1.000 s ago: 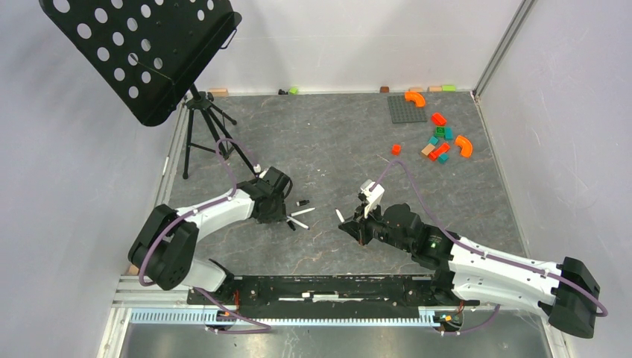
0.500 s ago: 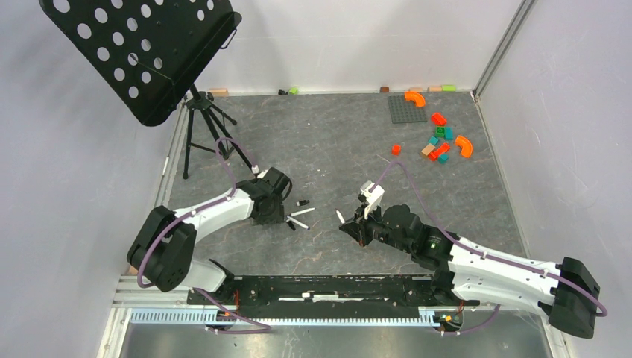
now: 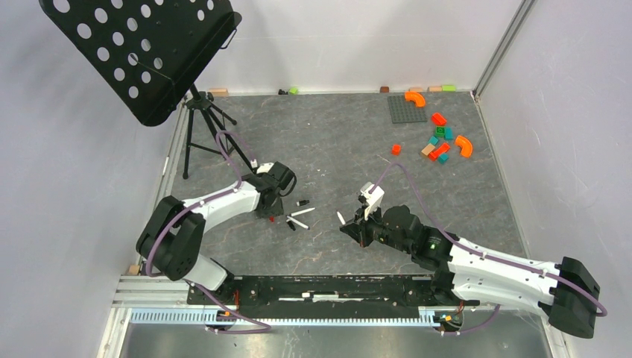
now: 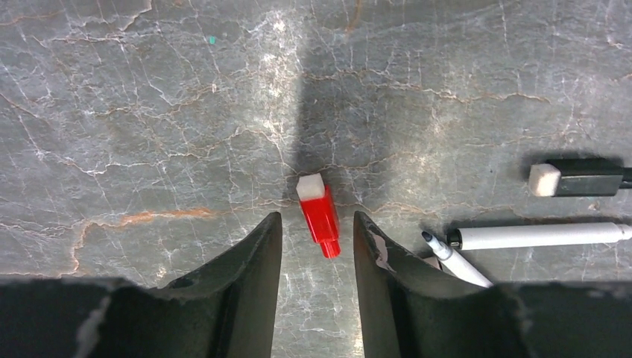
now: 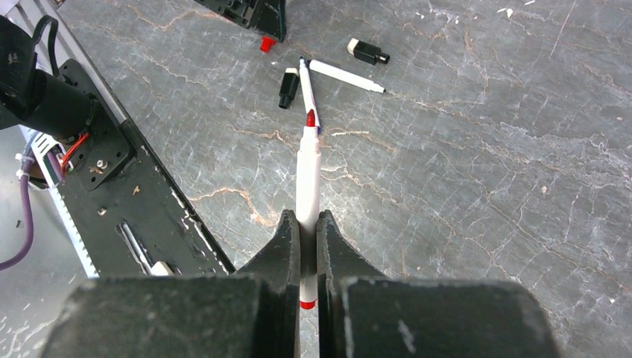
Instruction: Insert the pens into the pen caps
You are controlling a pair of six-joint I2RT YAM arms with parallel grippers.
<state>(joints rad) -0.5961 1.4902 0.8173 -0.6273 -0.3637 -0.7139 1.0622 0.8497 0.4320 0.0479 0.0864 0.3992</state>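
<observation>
The right gripper (image 5: 307,221) is clamped on the white barrel of a red-tipped pen (image 5: 308,171), whose tip is pointed away from the wrist. Just past that tip, two white pens (image 5: 346,77) are laid on the grey table (image 5: 484,149), meeting at one end, with a black cap (image 5: 288,88) beside them. Farther off, a red cap (image 4: 319,212) is framed between the parted fingers of the left gripper (image 4: 317,224), touched by neither. A second black cap (image 4: 577,177) is seen nearby.

Bench (image 3: 328,142) seen from overhead, near-edge side. Left wrist view aimed straight down, close; right wrist view tilted, farther back. Red cap (image 4: 319,212) caught in all three.
</observation>
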